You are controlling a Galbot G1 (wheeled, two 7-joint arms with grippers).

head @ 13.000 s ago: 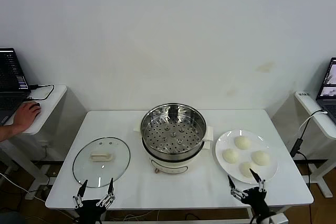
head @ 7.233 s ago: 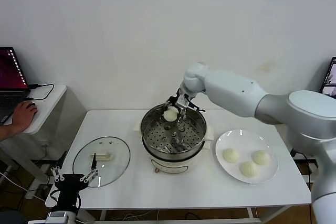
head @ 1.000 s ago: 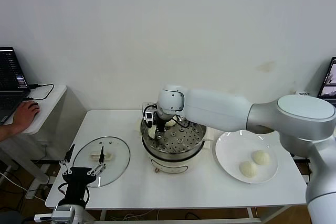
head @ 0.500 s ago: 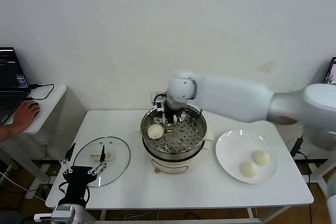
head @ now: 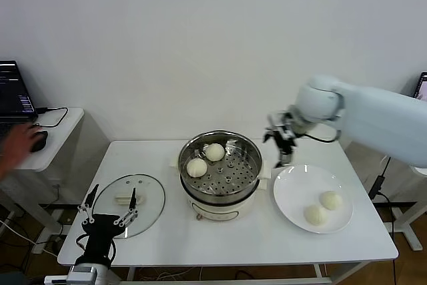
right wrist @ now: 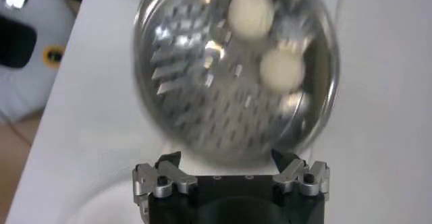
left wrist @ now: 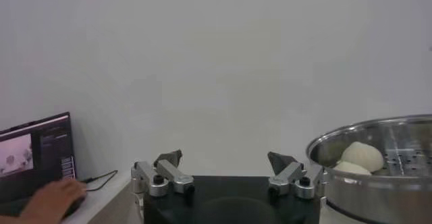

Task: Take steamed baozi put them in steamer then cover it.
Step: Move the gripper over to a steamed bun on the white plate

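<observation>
Looking down at the white rectangular worktop (head: 220,238), we see our left pincer (head: 107,208) parked at its near left edge, fingers spread apart and empty. Just beyond it lies the round clear glass cover (head: 129,205) with its cream-white handle, flat on the surface. To the near right, a flat white plate (head: 293,198) holds two of the smooth cream-white steamed baozi (head: 329,199). At the centre stands the shiny round steel steamer (head: 221,168) on its cream-white base, uncovered, with the other two buns on the left and far side of its perforated tray. Farther right, our right pincer (head: 281,142) hangs above the gap between steamer and plate, fingers apart, gripping nothing.
</observation>
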